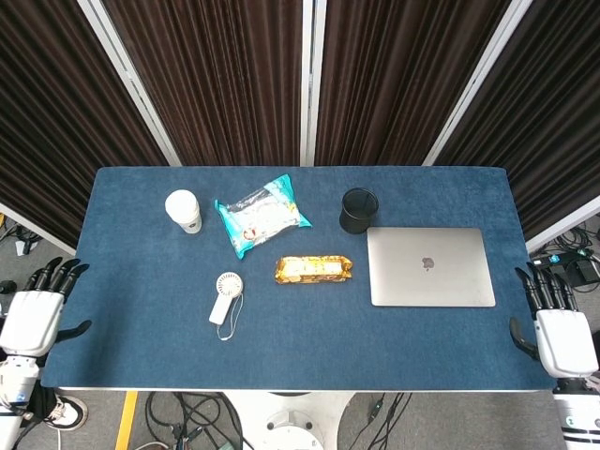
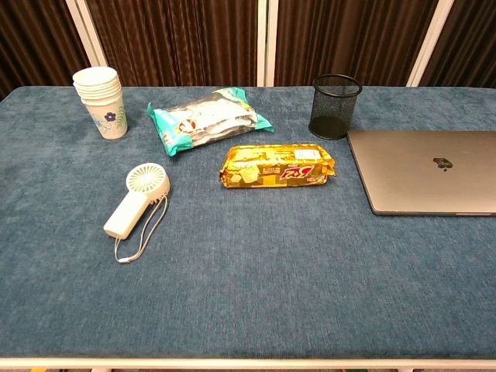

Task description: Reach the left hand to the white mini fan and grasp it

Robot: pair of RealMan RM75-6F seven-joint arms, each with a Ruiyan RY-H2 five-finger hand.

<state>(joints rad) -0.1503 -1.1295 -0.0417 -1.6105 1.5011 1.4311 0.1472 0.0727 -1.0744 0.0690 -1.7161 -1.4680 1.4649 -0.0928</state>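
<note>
The white mini fan (image 1: 223, 296) (image 2: 138, 199) lies flat on the blue table, round head toward the back, handle and wrist cord toward the front. My left hand (image 1: 34, 314) hangs beyond the table's left edge, fingers spread and holding nothing, well to the left of the fan. Off the right edge my right hand (image 1: 559, 328) is likewise open and holds nothing. Neither hand shows in the chest view.
A stack of paper cups (image 1: 184, 211) (image 2: 101, 101) stands at the back left. A teal snack bag (image 1: 261, 215) (image 2: 208, 120), a gold biscuit pack (image 1: 314, 270) (image 2: 279, 167), a black mesh pen cup (image 1: 359, 210) (image 2: 334, 106) and a shut grey laptop (image 1: 429, 266) (image 2: 430, 171) lie to the fan's right.
</note>
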